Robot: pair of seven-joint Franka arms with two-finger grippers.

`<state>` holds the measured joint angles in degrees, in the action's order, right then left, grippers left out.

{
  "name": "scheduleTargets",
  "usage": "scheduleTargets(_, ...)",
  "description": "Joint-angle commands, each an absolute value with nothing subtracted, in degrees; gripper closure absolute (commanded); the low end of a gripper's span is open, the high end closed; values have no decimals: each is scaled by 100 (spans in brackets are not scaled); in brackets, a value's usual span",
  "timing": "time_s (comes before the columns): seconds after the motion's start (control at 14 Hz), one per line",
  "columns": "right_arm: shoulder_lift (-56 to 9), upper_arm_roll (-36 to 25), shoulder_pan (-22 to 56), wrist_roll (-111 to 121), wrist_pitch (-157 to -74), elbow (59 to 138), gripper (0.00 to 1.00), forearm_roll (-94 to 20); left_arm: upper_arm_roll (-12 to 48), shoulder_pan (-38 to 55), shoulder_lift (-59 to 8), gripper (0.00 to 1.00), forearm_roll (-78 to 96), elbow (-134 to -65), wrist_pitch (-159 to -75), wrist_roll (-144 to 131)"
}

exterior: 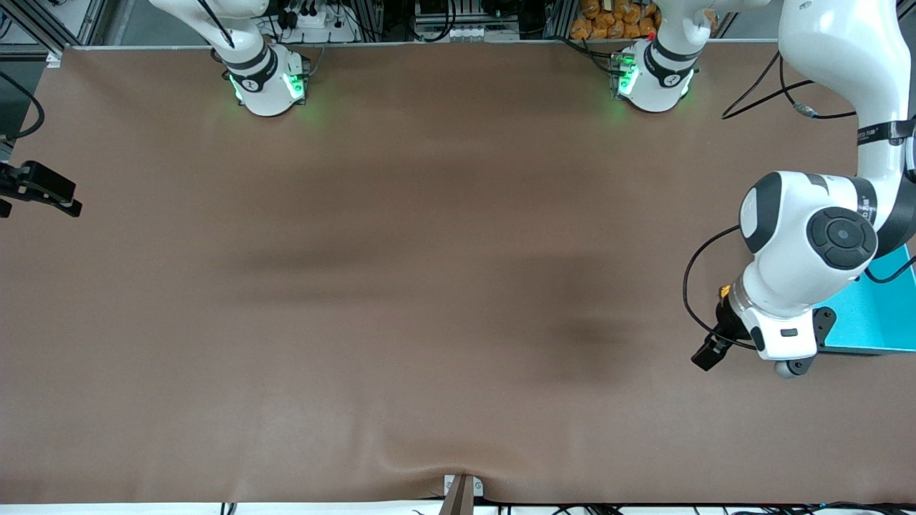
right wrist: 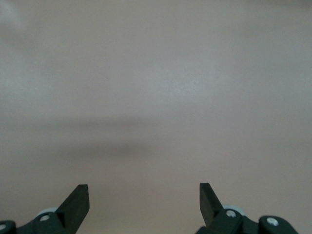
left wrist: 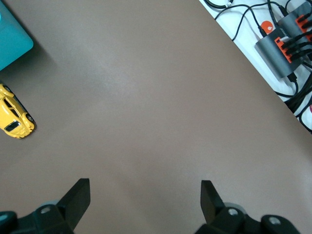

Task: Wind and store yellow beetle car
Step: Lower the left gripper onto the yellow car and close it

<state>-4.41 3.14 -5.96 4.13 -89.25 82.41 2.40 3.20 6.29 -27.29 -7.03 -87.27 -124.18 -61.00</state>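
Brown table, both arms with claws spread and empty.
Left gripper (left wrist: 145,202) hangs beside the car (left wrist: 13,116), which sits just by the bin (left wrist: 12,41); right gripper (right wrist: 144,202) waits. A rushed pinch could roll it away.

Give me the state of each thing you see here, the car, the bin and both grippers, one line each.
yellow beetle car: on its wheels on the table, beside the bin, not held.
turquoise bin: on the table at the left arm's end, partly hidden by the arm; contents not visible.
left gripper: open, empty, over bare table near the car.
right gripper: open, empty, over bare table, waiting.
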Motion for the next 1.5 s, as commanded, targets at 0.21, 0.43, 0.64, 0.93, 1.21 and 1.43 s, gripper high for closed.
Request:
scheduleTargets(0.21,-18,299,-633,378,-9202,8789,0,149,308,677,-2813,0,-940,-8657,-12498,-6424)
scheduleTargets(0.43,-35,299,-668,378,-9202,8745,0,141,308,615,-2804,0,-871,-8666,-12550,-6599)
scheduleTargets(0.64,-61,299,-659,378,-9185,8719,0,149,299,528,-2804,0,-713,-8648,-12716,-7372)
scheduleTargets(0.93,-70,299,-650,369,-9141,8675,0,149,290,404,-2804,0,-422,-8648,-12885,-7559)
scheduleTargets(1.21,-70,299,-659,369,-9141,8622,0,158,264,369,-2804,0,-492,-8745,-12876,-7488)
scheduleTargets(1.43,-70,299,-659,369,-9141,8552,0,149,264,264,-2804,0,-483,-8938,-12867,-7690)
